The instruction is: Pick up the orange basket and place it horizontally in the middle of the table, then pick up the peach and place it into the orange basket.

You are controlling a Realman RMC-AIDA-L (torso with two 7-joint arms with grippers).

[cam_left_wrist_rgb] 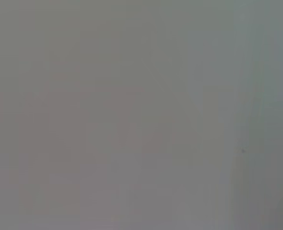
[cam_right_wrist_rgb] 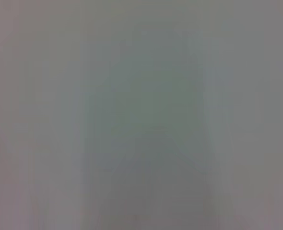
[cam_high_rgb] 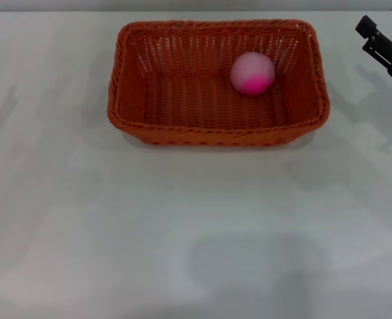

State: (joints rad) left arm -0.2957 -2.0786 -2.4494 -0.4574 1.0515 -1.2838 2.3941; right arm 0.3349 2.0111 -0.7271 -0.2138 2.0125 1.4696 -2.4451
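The right gripper [cam_high_rgb: 382, 43] hangs over the table's [cam_high_rgb: 196, 232] far right corner, well apart from the basket [cam_high_rgb: 216, 129]; its fingers stand open. It carries nothing that shows. The left gripper is out of sight.

The basket sits lengthwise along the far edge, about midway across. The peach [cam_high_rgb: 252, 73] lies inside it, by the far right corner of the floor, deeper pink side facing near.

Both steps look done. The peach seems soft and light and would roll; grip it across its middle. The basket looks stiff, best taken by the braided rim.
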